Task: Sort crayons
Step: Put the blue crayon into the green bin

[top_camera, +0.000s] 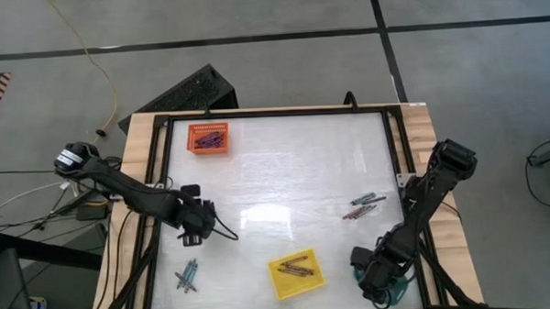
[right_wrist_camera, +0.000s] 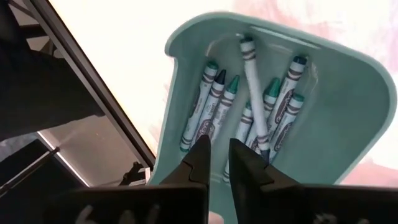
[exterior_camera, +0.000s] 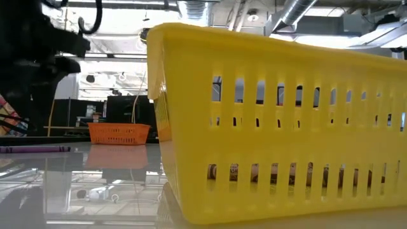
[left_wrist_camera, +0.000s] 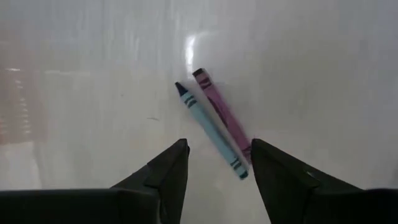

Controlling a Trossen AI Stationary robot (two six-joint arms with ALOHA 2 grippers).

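The left gripper (top_camera: 197, 232) hangs over the table (top_camera: 275, 164), its jaws spread, above a blue crayon (left_wrist_camera: 210, 130) and a pink crayon (left_wrist_camera: 222, 114) that lie touching. More crayons (top_camera: 187, 275) lie near the front edge, others in the orange tray (top_camera: 207, 138) and the yellow tray (top_camera: 295, 274). The right gripper (right_wrist_camera: 219, 159), jaws a little apart and empty, is over the teal tray (right_wrist_camera: 348, 106) of crayons
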